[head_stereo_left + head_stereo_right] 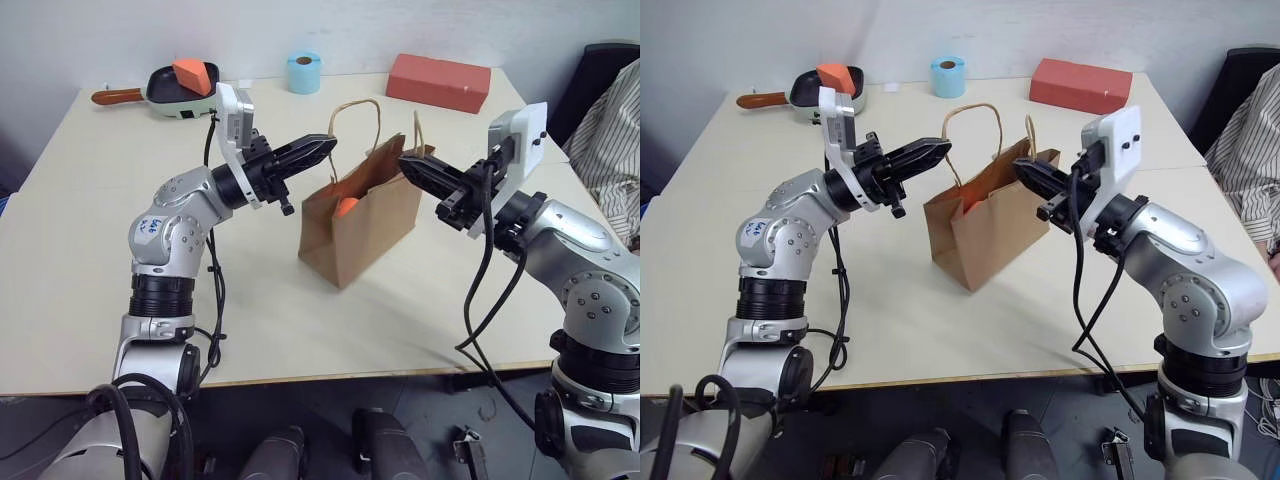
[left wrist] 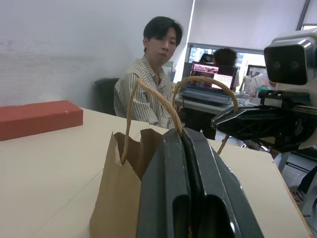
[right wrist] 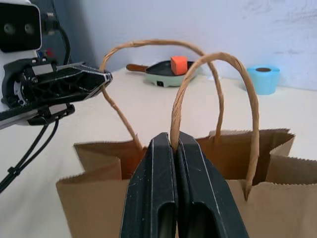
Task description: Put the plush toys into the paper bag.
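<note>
Both pincers are closed w/ a bag handle held in each: left pincer [image 1: 322, 149] and right pincer [image 1: 408, 165] flank the paper bag [image 1: 360, 226], orange plush toy [image 1: 346, 207] inside, prob. to steady the mouth.

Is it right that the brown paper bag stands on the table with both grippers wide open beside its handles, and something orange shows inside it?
Not quite: the grippers are shut, not open. The right wrist view shows the right gripper with its fingers pressed together at the paper bag, and the left wrist view shows the left gripper shut too. The orange plush toy does show inside.
</note>
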Robot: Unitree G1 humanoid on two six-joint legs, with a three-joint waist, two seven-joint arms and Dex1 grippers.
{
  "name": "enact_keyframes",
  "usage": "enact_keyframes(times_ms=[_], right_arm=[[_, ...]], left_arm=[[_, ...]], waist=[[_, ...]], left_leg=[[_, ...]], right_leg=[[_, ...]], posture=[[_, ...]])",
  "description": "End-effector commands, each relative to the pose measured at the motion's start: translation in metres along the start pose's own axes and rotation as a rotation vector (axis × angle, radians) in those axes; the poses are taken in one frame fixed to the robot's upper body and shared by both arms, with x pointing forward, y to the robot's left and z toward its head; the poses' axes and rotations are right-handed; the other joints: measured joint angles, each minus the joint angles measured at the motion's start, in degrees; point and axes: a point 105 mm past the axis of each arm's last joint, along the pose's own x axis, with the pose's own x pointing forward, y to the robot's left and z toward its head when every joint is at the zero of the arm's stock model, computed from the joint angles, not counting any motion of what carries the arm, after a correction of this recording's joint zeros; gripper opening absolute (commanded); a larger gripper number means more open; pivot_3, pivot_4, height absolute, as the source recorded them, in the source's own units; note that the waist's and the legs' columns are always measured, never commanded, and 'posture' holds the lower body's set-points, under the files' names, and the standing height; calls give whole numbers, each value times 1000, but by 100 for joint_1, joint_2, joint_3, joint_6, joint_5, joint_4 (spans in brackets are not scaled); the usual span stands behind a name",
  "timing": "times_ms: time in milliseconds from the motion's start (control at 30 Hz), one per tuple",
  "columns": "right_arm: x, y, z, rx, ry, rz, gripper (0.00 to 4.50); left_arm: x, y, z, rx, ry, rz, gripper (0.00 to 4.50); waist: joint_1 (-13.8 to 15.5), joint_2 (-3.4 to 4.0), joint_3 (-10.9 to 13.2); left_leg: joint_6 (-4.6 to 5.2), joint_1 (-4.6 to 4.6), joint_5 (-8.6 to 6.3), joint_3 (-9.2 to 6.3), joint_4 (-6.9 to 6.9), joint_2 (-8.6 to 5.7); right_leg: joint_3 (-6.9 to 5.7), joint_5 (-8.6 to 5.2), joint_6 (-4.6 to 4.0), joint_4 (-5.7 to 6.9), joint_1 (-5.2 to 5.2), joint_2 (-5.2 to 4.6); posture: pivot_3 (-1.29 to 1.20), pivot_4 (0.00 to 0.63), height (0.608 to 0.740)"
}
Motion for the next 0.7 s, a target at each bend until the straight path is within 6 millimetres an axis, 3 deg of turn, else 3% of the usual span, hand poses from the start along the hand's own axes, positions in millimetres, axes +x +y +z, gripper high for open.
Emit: enact_keyframes(times_ms=[33, 100, 200, 400, 500, 600, 700], right_arm=[[-1, 4, 12, -35, -51, 3, 18], [-2, 5, 5, -60, -17, 7, 0], [-4, 9, -4, -79, 17, 15, 682], [-29, 21, -4, -121, 37, 56, 2799], [-47, 27, 1, -110, 36, 82, 2843], [-66, 35, -8, -89, 94, 133, 2843], [-74, 39, -27, -52, 161, 159, 2843]], left_arm=[[1, -4, 18, 53, -37, -21, 200], [-2, -4, 17, 47, -26, -22, 628], [-10, -7, 16, 40, 1, -31, 1574], [-45, -34, 26, 11, 62, -75, 3489], [-68, -49, 23, -22, 127, -58, 4446], [-80, -57, 4, -41, 195, 3, 4477], [-79, -63, -23, -40, 242, 18, 4477]], waist=[[8, 0, 0], [8, 0, 0], [0, 0, 0], [-15, 0, 0], [0, 1, 1], [66, 1, 0], [175, 0, 1]], left_leg=[[0, 0, 0, 0, 1, 0], [0, 0, 0, -1, 1, 0], [0, 0, 0, -1, 0, 0], [0, 2, 0, -1, -9, 2], [0, 3, 0, -1, -12, 3], [0, 9, 0, -3, -12, 3], [1, 13, -1, -4, -8, 3]], right_leg=[[0, 0, 0, 0, 0, 0], [-1, 0, 0, 0, 0, 0], [-1, 0, 0, 1, 0, 0], [1, 0, 0, 0, -3, 4], [3, 0, 0, -5, -2, 5], [3, 0, 0, -15, 12, 5], [4, 1, 2, -48, 25, 4]], posture=[[0, 150, 740], [0, 150, 740], [0, 150, 740], [0, 150, 740], [0, 150, 740], [0, 150, 740], [0, 150, 740]])
